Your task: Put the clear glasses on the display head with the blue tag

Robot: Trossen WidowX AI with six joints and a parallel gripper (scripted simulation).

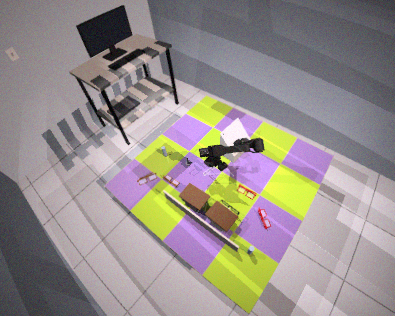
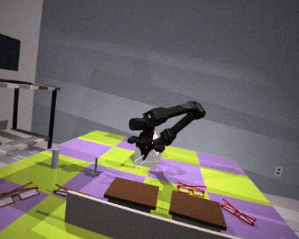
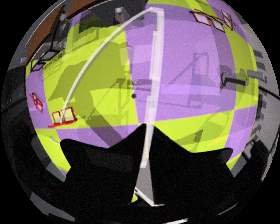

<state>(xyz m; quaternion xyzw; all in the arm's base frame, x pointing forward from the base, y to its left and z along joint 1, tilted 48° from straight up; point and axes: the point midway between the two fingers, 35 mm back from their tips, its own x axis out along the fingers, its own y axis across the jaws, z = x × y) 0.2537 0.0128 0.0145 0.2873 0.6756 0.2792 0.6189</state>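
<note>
Now grips the clear glasses (image 2: 147, 159) in the gripper (image 2: 144, 151), jaws almost together and clamped on a thin part of the frame. From the wrist, shows one pale temple (image 3: 150, 128) running straight out between the dark fingers and a second curving off to the left. Holds the glasses up over the mat (image 2: 224, 180), well clear of it by the exterior view and hanging below the claw. Probably pinches one slim spot so that bridge and temples stay free to slide onto a head, though at some risk of the frame swinging. Keeps the arm (image 2: 171, 113) folded, elbow high and wrist pointing down. Next out, finds a short grey post (image 2: 96, 166) and a pale blue cylinder (image 2: 55, 158) standing well apart on the mat. Nearer the exterior camera, finds two brown blocks (image 2: 132, 192) side by side behind a long grey board (image 2: 103, 215), with red glasses (image 2: 191, 190) scattered around them. Makes out no head and no blue tag with any certainty. Underneath, has a glossy purple and lime chequered mat on a pale tiled floor (image 1: 111, 248). Beyond that, has grey walls (image 2: 179, 59), and in the far corner a desk (image 1: 151, 43) with a monitor (image 1: 105, 30).
</note>
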